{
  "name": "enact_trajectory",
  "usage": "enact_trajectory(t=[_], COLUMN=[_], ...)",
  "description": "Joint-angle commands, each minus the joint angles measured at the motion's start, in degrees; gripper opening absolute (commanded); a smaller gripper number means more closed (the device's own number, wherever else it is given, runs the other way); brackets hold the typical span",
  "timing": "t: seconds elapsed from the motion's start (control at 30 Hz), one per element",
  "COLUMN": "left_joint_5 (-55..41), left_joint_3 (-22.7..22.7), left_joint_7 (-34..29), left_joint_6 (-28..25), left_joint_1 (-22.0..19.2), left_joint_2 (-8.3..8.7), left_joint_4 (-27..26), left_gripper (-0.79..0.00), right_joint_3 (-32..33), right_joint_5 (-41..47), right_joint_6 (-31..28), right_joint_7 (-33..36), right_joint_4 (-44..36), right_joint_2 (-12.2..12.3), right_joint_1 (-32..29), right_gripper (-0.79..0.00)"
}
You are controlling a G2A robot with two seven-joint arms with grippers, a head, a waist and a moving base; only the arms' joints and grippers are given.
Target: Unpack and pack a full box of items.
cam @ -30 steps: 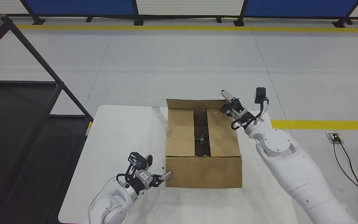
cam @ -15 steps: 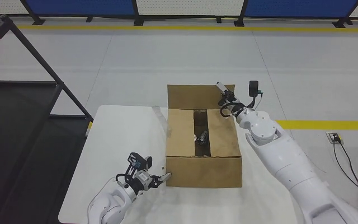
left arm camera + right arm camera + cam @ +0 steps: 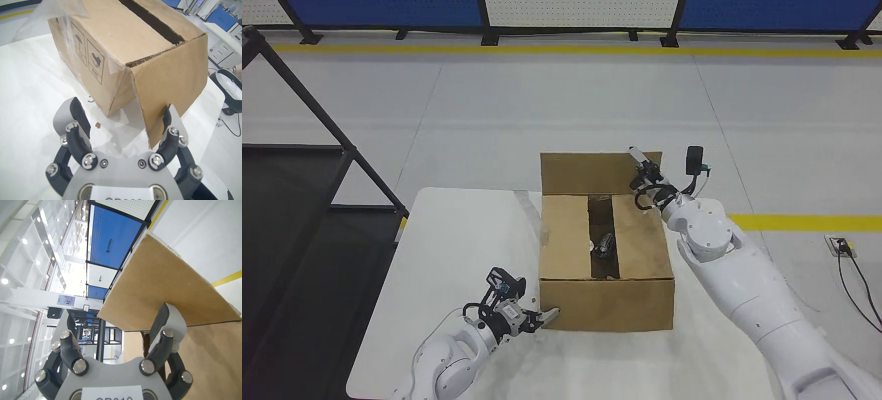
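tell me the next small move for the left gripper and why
Probably shut the left gripper on the near flap of the box. Its jaws stand open, the flap's hanging edge lies between them, and one pad touches the cardboard, so a grip looks ready before lifting or folding it.

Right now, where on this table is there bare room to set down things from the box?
The widest bare patch of the table lies between its left edge and the box. The left claw crowds the near strip; the right claw and its arm crowd the right side.
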Motion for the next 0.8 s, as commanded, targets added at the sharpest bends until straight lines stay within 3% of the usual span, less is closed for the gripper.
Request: enact_trajectory(t=[0.0,0.33,0.77], left_joint_5=[0.1,-0.6,-1.0], left_joint_3=[0.1,-1.2,-1.5], left_joint_7=[-0.1,1.1,1.6], left_joint_6=[0.1,0.2,-0.5], left_joint_1=[0.0,1.2,1.4], left_joint_2=[0.02,0.39,0.68], left_joint_4=[0.1,0.2,0.3], left_gripper=[0.000,0.000,0.000], right_joint_3=[-0.6,-5.8,-7.5], right_joint_5=[-1.0,-5.9,-6.4], right_joint_6=[1.5,4.2,8.9], right_joint_7=[-1.6,-9.7,-1.9], right_joint_4=[1.0,10.7,23.2], right_joint_2=[-0.8,-7.1,-13.2], right_joint_1=[0.9,5.8,11.1], right_gripper=[0.000,0.000,0.000])
